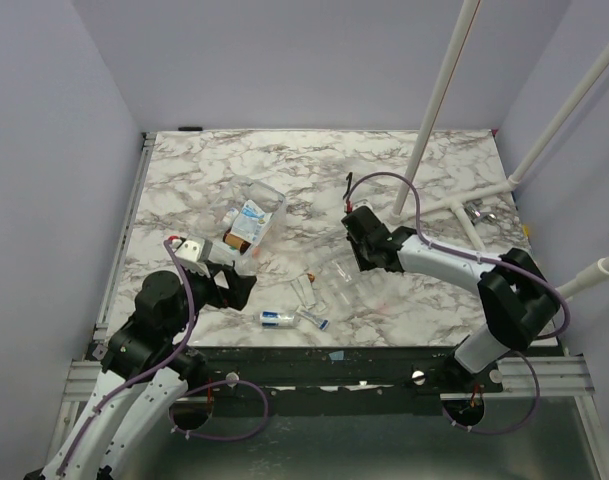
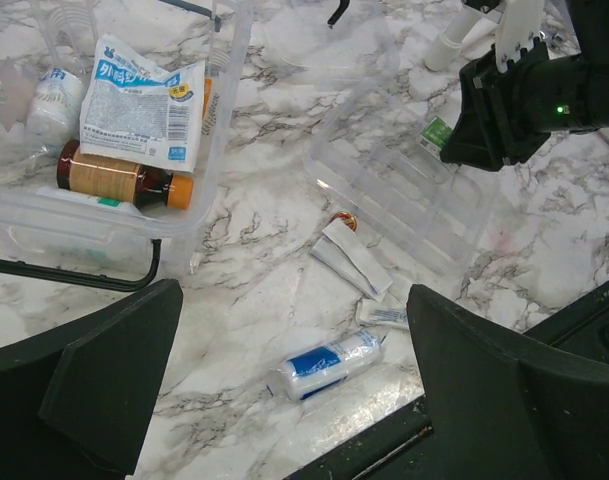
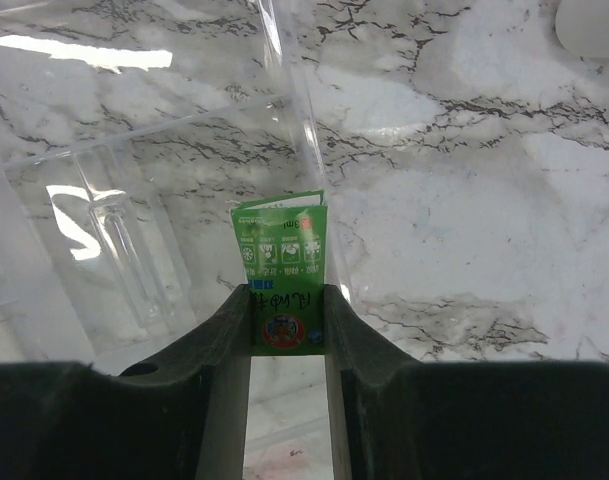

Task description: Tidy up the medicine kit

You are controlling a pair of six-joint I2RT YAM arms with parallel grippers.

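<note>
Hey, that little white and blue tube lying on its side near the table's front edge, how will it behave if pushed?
The white and blue tube looks round and lies on its side, so a sideways push would probably roll it, perhaps off the table. It looks small, so likely light. Its wrapper seems glossy, maybe slippery to pinch.

Your left pincer (image 1: 240, 276) wide, your right pincer (image 3: 287, 292) gripping
Your left arm (image 1: 159, 310) sits folded near its base, fingers spread wide and holding nothing; your right arm (image 1: 454, 265) reaches out leftward, fingers clamped on a small green packet (image 3: 279, 240)
</note>
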